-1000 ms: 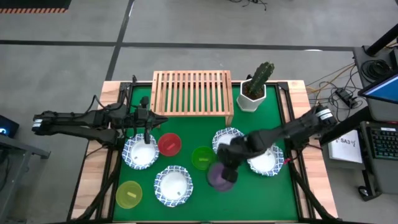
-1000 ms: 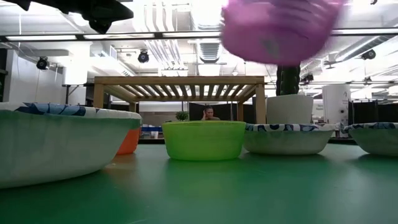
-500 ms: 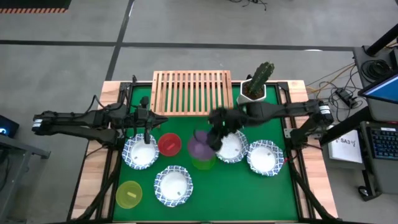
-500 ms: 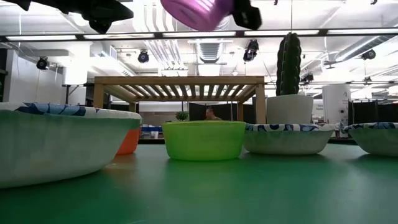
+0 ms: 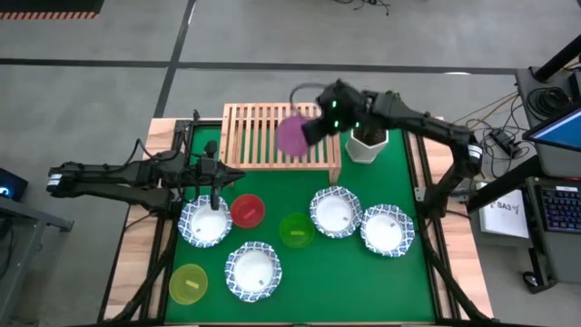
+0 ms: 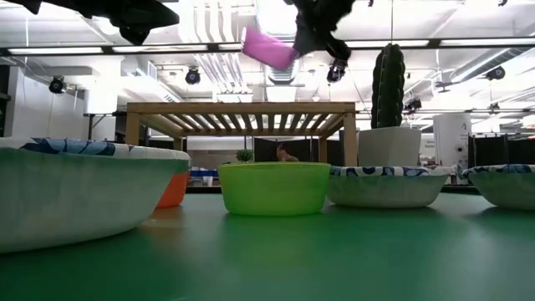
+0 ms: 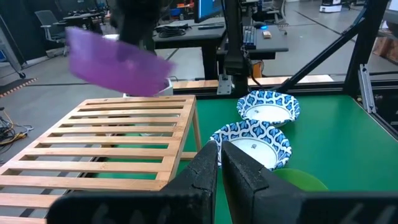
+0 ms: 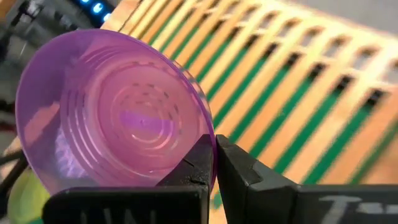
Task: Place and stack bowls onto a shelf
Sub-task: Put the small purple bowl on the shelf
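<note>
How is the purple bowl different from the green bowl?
The purple bowl is up in the air over the shelf, pinched by its rim in the right hand; the green bowl sits on the table untouched. The purple bowl is tilted; the green bowl sits upright. Both are small, plain and round.

Nearest white bowl (image 6: pixel 67 188), edge-cropped.

Both arms are dark, near-black, built of slim tubular links with bulkier joint housings — black cables run along the left arm (image 5: pixel 136 177). The right arm (image 5: pixel 408 118) shows small green indicator lights on the wrist housing beside the shelf (image 5: pixel 263 136). Each gripper carries two flat, matte black fingers (image 7: pixel 208 171) with angular, squared edges.
</note>
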Motion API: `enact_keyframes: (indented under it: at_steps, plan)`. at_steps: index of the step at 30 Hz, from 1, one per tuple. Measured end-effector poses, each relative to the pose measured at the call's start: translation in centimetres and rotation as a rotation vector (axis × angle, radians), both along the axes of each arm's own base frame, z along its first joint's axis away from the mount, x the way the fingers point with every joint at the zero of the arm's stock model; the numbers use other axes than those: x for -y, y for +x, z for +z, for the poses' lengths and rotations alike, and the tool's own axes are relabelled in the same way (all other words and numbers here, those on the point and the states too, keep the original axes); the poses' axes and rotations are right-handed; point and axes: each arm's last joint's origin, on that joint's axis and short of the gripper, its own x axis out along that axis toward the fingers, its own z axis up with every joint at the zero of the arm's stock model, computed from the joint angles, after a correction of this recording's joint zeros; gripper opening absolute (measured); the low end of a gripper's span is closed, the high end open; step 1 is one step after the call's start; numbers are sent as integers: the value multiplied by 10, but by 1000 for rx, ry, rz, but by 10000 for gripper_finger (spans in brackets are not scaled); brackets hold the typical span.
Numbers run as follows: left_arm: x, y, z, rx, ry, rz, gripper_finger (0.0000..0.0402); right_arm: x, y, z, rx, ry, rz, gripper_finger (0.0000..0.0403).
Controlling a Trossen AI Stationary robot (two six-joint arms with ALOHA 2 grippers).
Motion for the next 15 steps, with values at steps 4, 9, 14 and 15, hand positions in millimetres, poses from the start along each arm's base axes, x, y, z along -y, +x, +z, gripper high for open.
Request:
enact_keyframes:
  at_steps: [4, 9, 14, 15]
  plan:
    - [0, 0, 0, -1, 8, -1, 4, 23, -7, -8, -30, 41, -36, 9]
    - [0, 0, 0, -2, 15, -3, 4, 37, -5, -29, -151, 66, -33, 9]
    - [0, 0, 0, -2, 15, -2, 4, 41, 1, -44, -212, 85, -20, 9]
    - [0, 0, 0, -2, 15, -3, 4, 42, 2, -45, -215, 85, -18, 9]
